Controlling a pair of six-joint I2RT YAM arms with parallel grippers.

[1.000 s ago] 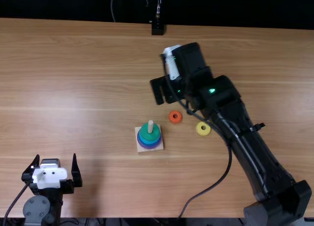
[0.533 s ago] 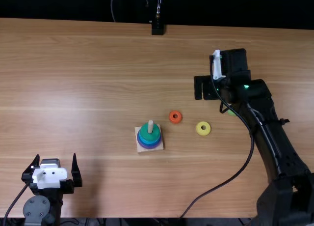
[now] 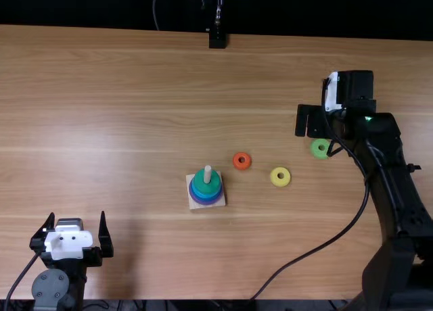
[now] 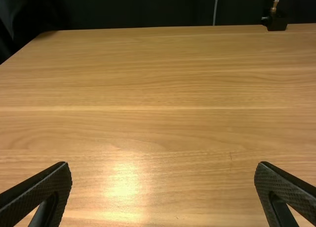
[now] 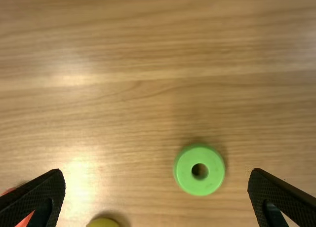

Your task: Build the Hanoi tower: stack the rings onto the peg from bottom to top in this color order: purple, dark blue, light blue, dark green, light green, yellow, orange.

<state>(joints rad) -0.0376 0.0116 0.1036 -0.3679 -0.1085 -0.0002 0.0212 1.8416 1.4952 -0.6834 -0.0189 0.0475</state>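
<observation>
The right hand (image 3: 315, 132) is open and empty above the right side of the wooden table (image 3: 135, 74), with the light green ring (image 3: 320, 148) lying flat just beside it in the top view. Leftward and nearer lies the yellow ring (image 3: 280, 176), then the orange ring (image 3: 241, 161) farther left, then the wooden peg (image 3: 208, 174), upright through a dark green ring (image 3: 206, 186) stacked over blue and purple ones. Well apart, at near left, the left hand (image 3: 77, 218) is open and empty.

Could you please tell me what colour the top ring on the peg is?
Dark green, best seen in the top view.
</observation>
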